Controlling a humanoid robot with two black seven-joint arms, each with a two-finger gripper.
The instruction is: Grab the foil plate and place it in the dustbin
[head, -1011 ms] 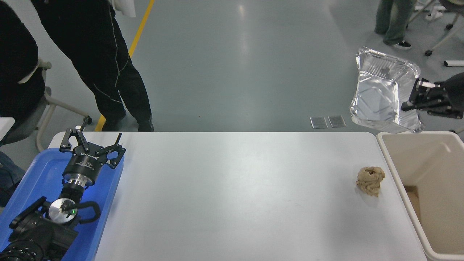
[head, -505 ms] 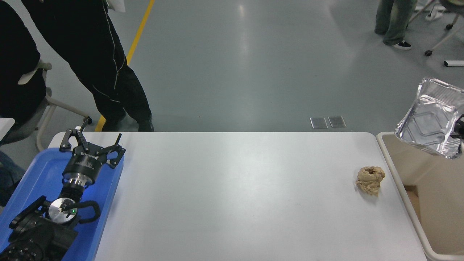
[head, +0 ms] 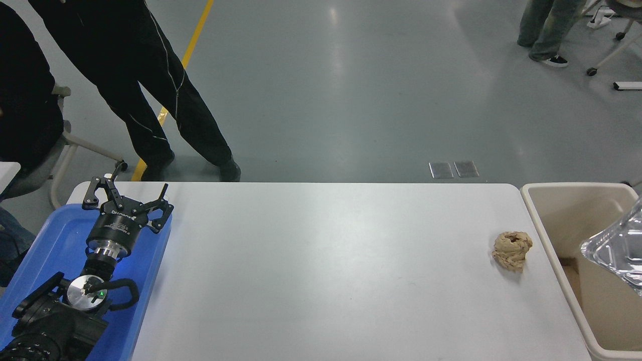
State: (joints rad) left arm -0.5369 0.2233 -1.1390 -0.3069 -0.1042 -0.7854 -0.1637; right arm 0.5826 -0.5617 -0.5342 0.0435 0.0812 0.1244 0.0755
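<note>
The foil plate (head: 619, 248) hangs blurred inside the dustbin (head: 551, 193) mouth; the right hand is out of view. Release should wait until it's well below the rim. The left hand (head: 125, 198), splayed wide, is parked.

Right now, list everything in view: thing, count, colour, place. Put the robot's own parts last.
table: one, white, fills the lower middle of the view.
foil plate: one, shiny silver, blurred, at the right edge over the dustbin opening, partly cut off.
dustbin: one, beige, beside the table's right end.
paper lump: one, brown and crumpled, on the table near the dustbin.
tray: one, blue, on the table's left end.
floor line: one, yellow, top left.
people: dark-clothed legs at the far left, another dark-clothed person at the left edge, a third at top right.
left gripper: one, black, open, parked over the tray.
right gripper: not in view.
</note>
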